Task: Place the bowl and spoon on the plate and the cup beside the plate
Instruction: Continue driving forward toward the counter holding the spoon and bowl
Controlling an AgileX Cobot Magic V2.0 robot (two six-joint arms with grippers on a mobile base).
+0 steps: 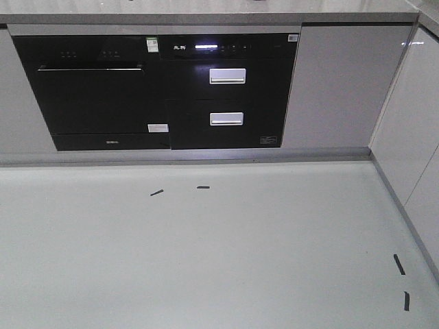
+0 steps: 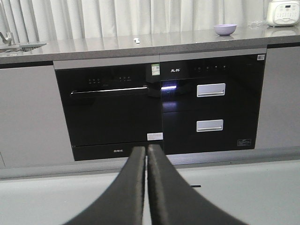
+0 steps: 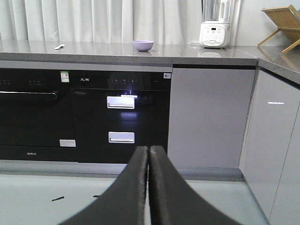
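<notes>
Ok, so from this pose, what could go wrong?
Neither plate nor cup shows in any view, so the placing spot may be misjudged. The spoon is small and lies flat on the countertop, apart from the bowl, so a pinch could slip. The left gripper and right gripper are shut and must open first.

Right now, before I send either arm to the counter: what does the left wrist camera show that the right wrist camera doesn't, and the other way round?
Left wrist only: the sink at the left end of the counter, and the whole oven door. Right wrist only: the wooden rack on the side counter. Both: the bowl and spoon, apart on the counter, the white appliance, the drawer unit. Left gripper and right gripper each look shut. Neither view shows plate or cup.
</notes>
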